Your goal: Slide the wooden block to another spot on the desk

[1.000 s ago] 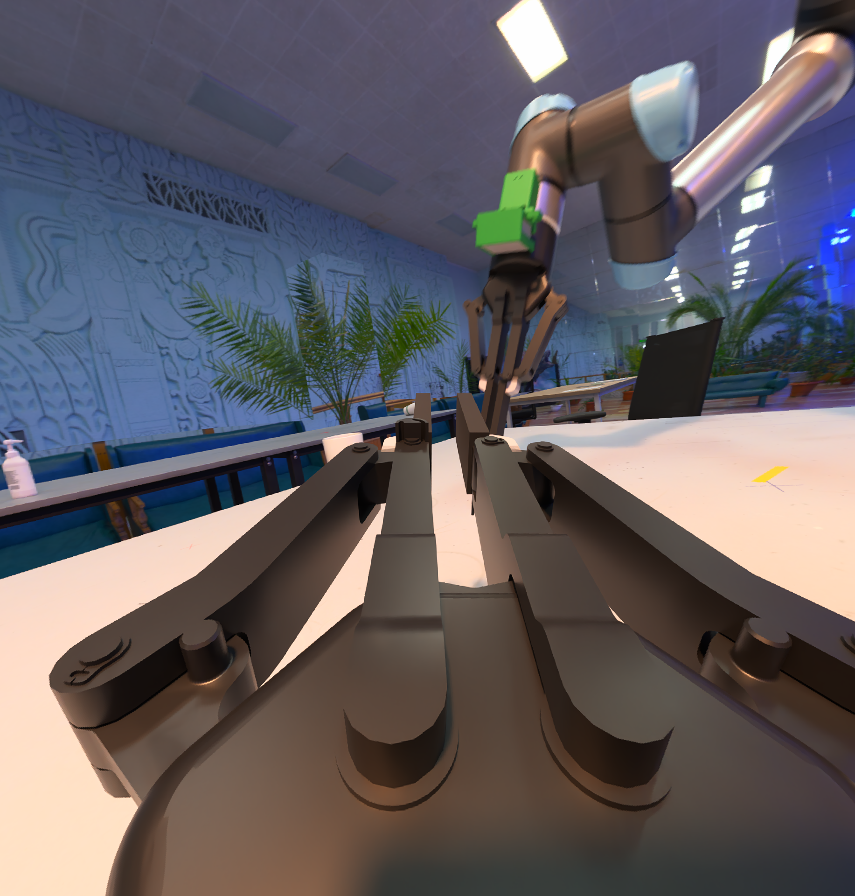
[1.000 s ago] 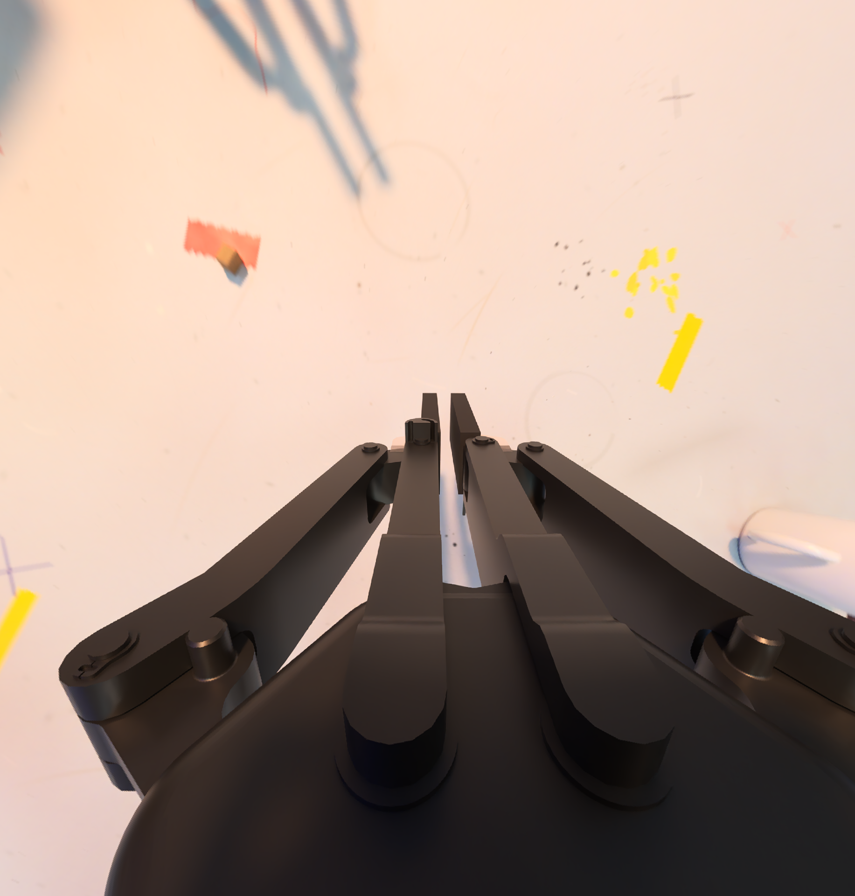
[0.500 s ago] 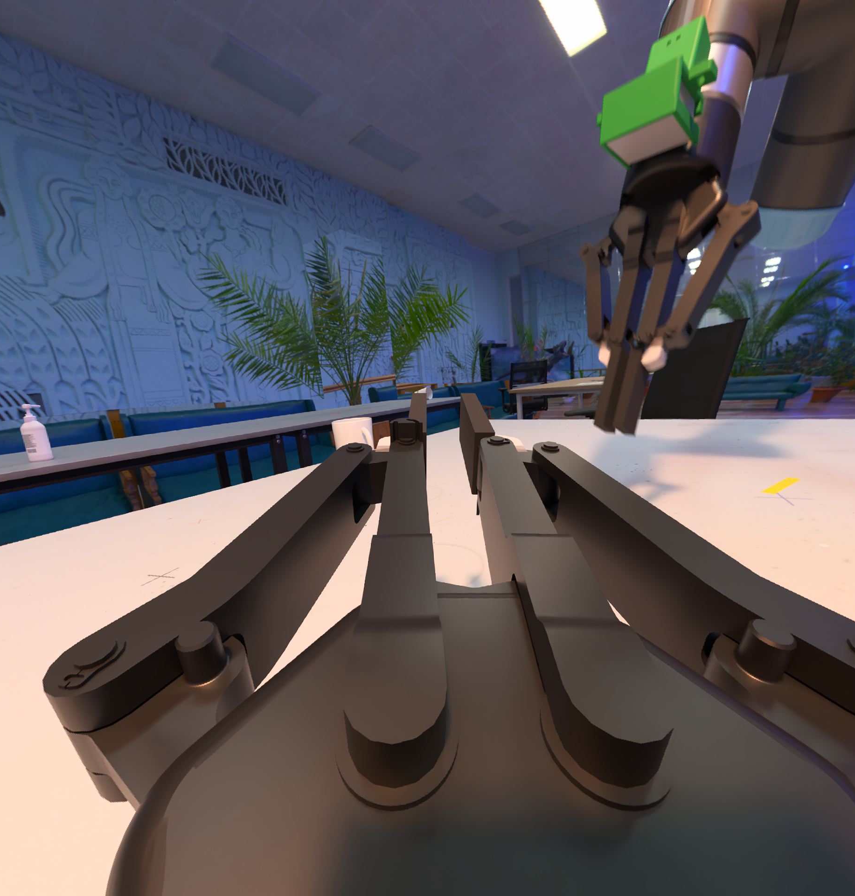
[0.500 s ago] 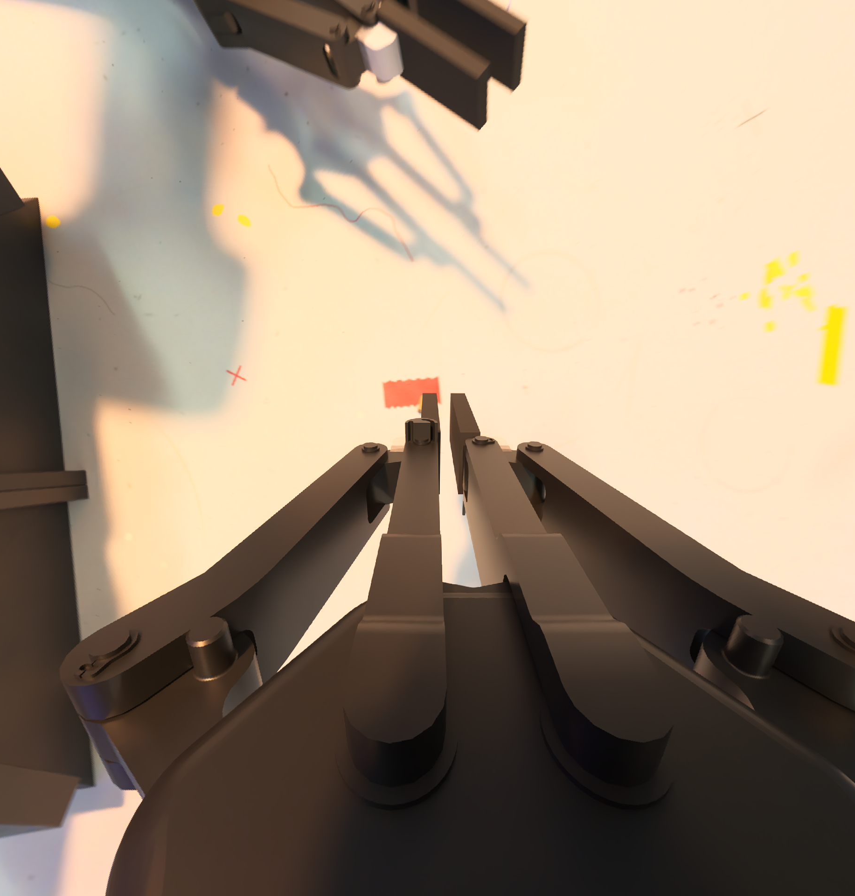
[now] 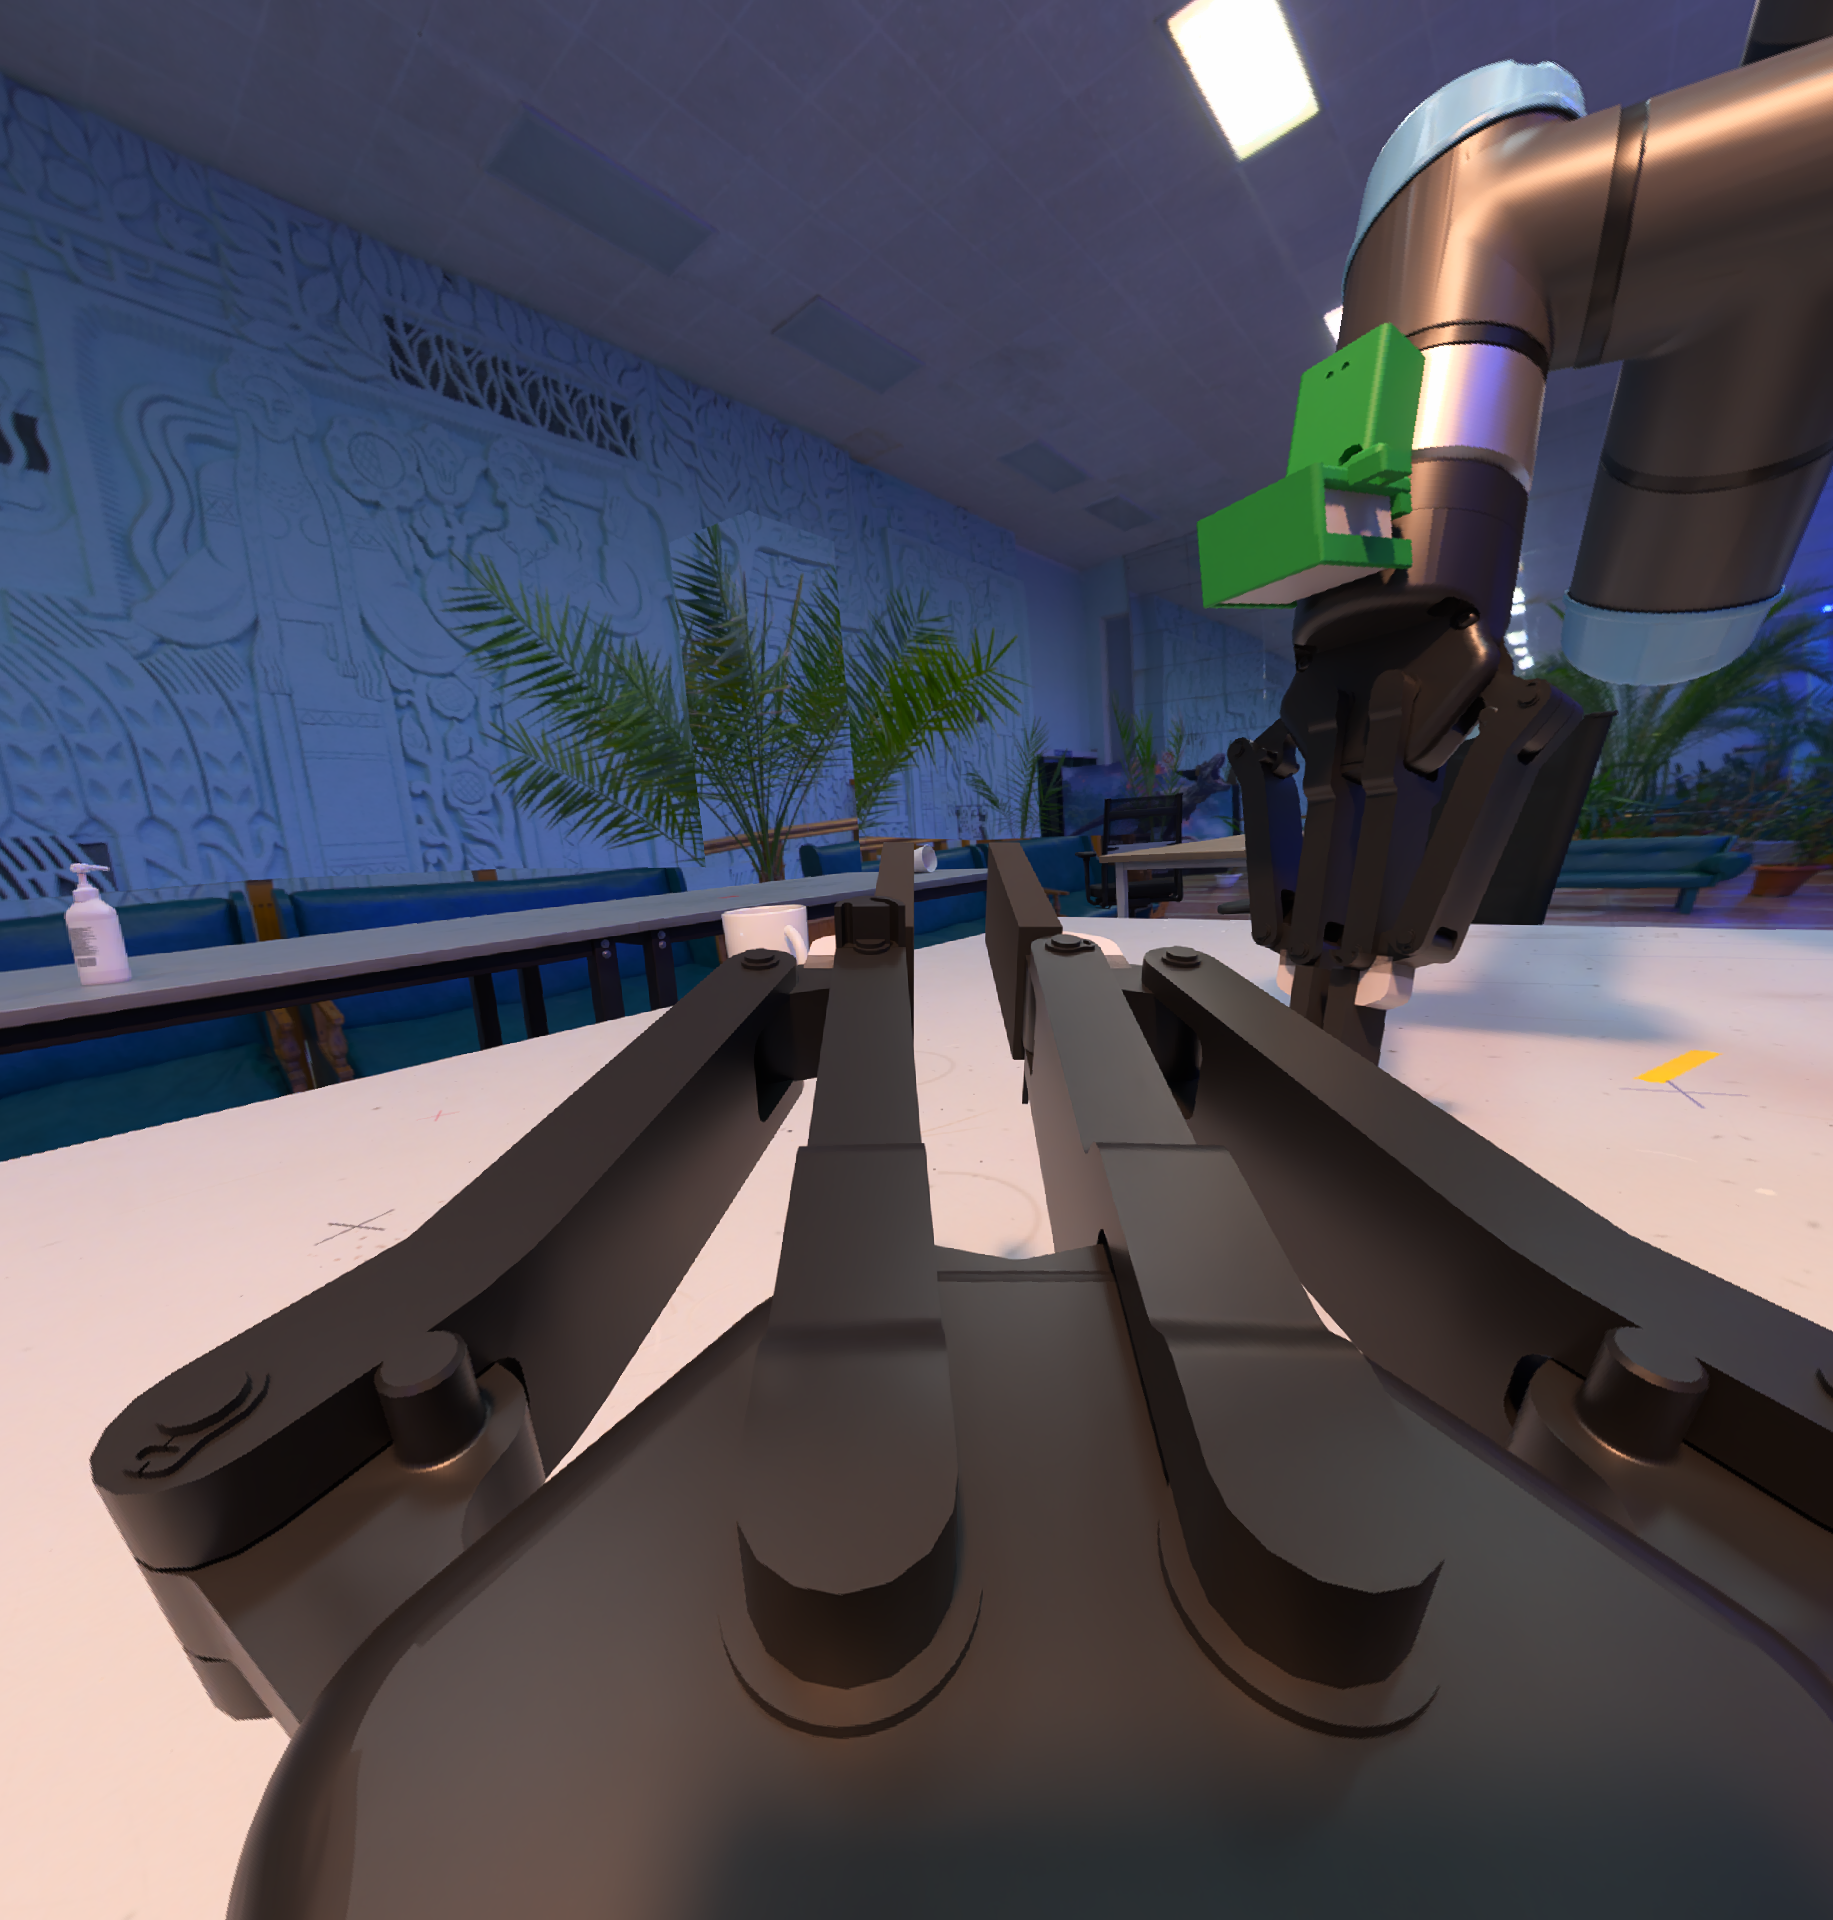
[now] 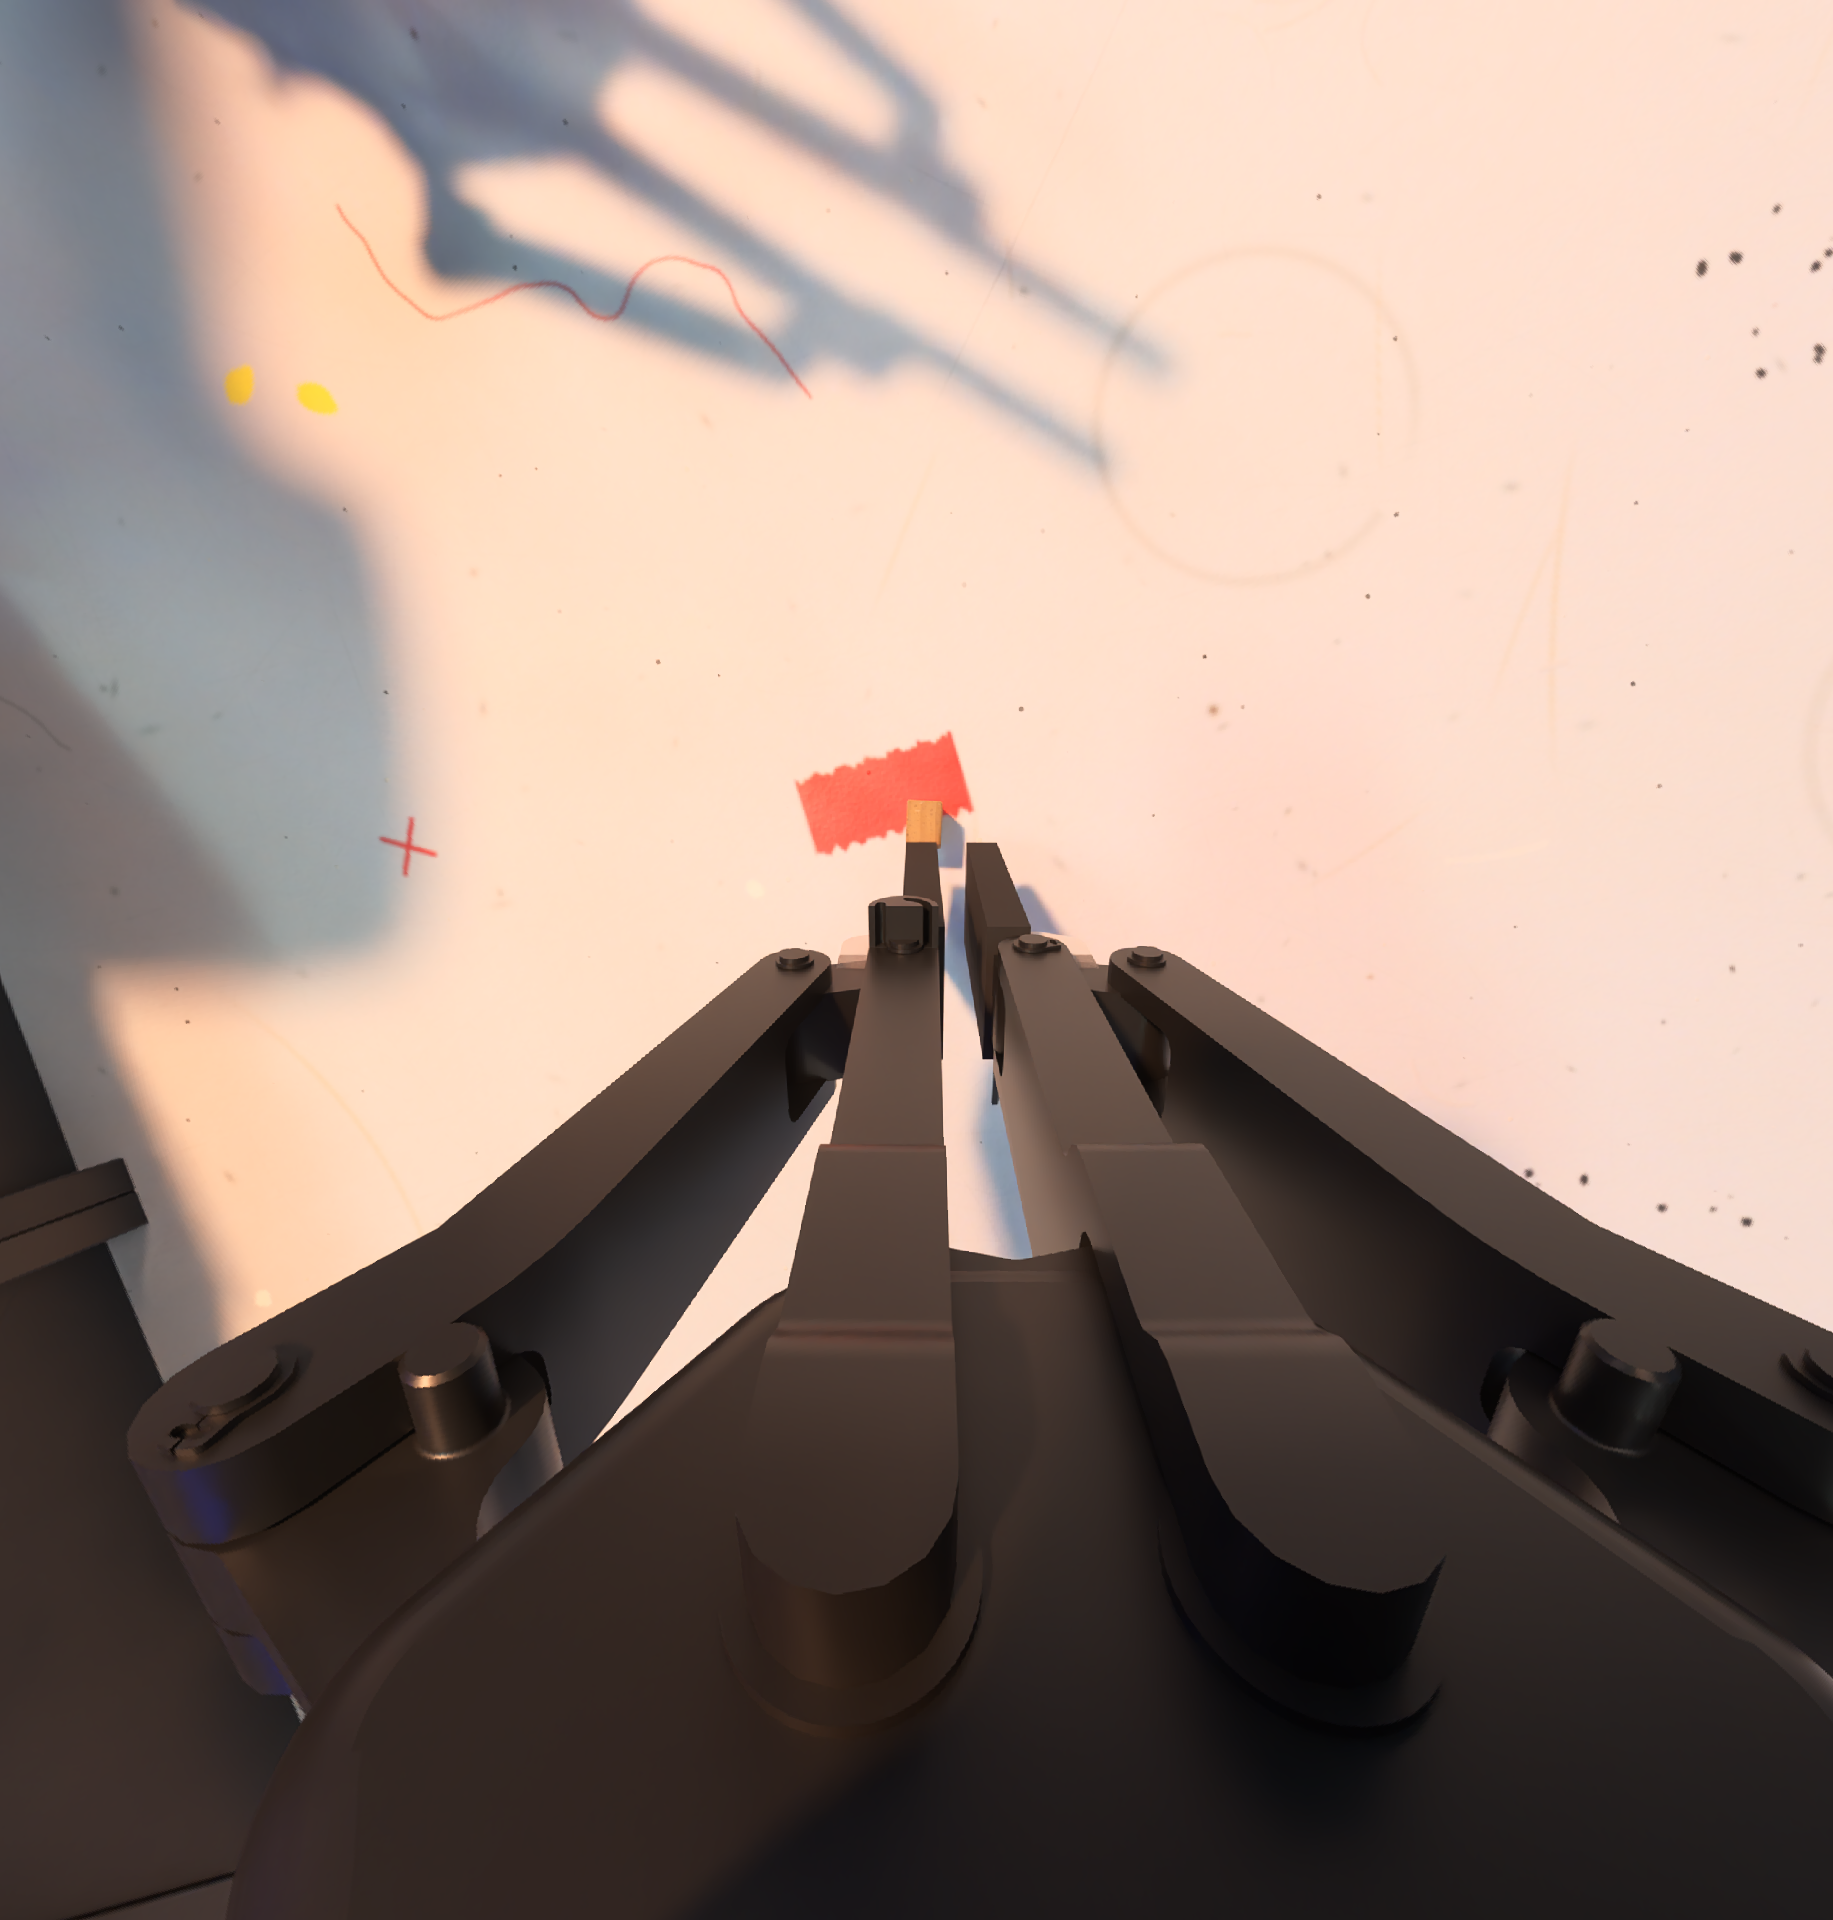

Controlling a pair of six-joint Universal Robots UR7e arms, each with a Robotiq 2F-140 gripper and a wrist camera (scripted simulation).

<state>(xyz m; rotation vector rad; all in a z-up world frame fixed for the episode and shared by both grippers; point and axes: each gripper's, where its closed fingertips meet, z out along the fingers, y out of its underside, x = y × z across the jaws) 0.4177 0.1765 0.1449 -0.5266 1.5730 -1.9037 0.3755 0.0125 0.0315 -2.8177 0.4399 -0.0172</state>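
Note:
The wooden block (image 6: 923, 821) is a small tan cube on the pale desk (image 6: 1307, 831), at the near edge of a red tape patch (image 6: 870, 790). My right gripper (image 6: 951, 862) is shut and empty, pointing down at the desk. Its left fingertip (image 6: 920, 868) is right behind the block; I cannot tell if it touches. In the left wrist view the right gripper (image 5: 1338, 1003) hangs low over the desk with its green camera mount (image 5: 1307, 499) above it; the block is hidden there. My left gripper (image 5: 948, 894) is shut and empty, low and nearly level over the desk.
A white mug (image 5: 766, 928) stands at the desk's far edge. A yellow tape strip (image 5: 1676, 1065) lies to the right. A dark arm part (image 6: 29, 1351) fills the left edge of the right wrist view. A black chair (image 5: 1546, 831) stands behind the desk.
My right gripper has swung over and come down close to the desk, so the block now sits just ahead of its left fingertip. The left gripper has shifted only slightly.

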